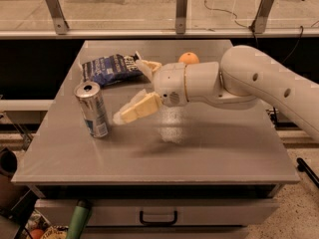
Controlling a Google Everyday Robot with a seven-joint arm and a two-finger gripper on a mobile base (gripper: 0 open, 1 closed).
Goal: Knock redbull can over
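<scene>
Starting at the front: the front third of the worktop (199, 153) is bare, so nothing gets in the way of a sweep. The redbull can (92, 109) stands upright at left of centre in the frame, fairly near the worktop's left edge.

The pincer (128, 90) sits just right of the can with its fingers spread wide and nothing in them. The lower finger (137, 108) points at the can's lower half, and its tip is just beside the can wall. I can't tell if it's actually touching yet.

My take is that contact that low is more likely to slide the can than tip it. I'd lift the finger a bit so it meets the upper half, then push toward the left of the frame. A short, firm nudge should do. Shove too hard and the can may roll off that left edge.

Further back, the upper finger (148, 66) hangs right by the chip bag (109, 68), so a wide swing could drag the bag along. The orange (188, 59) is behind the arm, well out of it.
</scene>
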